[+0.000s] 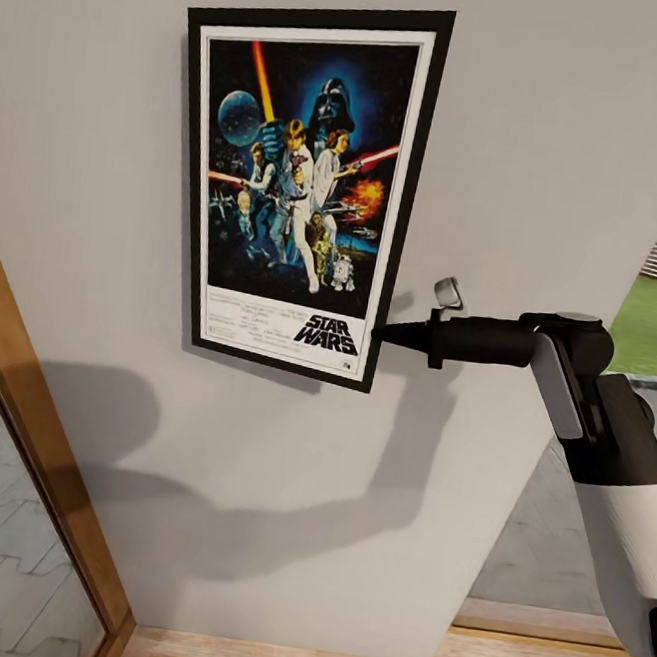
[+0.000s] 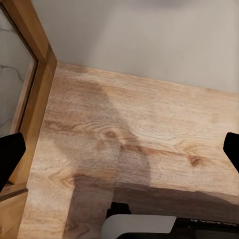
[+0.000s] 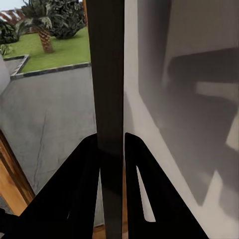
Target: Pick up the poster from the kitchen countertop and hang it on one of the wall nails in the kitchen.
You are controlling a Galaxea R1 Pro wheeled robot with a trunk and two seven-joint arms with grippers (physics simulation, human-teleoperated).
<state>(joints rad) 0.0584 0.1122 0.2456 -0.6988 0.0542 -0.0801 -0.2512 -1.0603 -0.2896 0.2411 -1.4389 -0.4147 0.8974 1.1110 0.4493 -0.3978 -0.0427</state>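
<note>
Grey wall is filling my head view, where the poster (image 1: 300, 187) is sitting flat, slightly tilted. I'm pinching its lower right edge with the right gripper (image 1: 380, 333); the right wrist view is showing the fingers (image 3: 79, 184) clamping the frame (image 3: 105, 99) edge-on. Left gripper (image 2: 119, 149), jaws wide and empty, is facing wooden floor (image 2: 149, 129).

Poster (image 1: 300, 190): flat against the wall (image 1: 548, 139), slightly tilted. Right gripper (image 1: 380, 333): at the poster's lower right edge, fingers (image 3: 74, 199) either side of the frame edge. Wooden door frame (image 1: 28, 420): left, low. Wooden floor (image 2: 134, 134): below, near. Outdoor lawn (image 1: 655, 325): far right.
</note>
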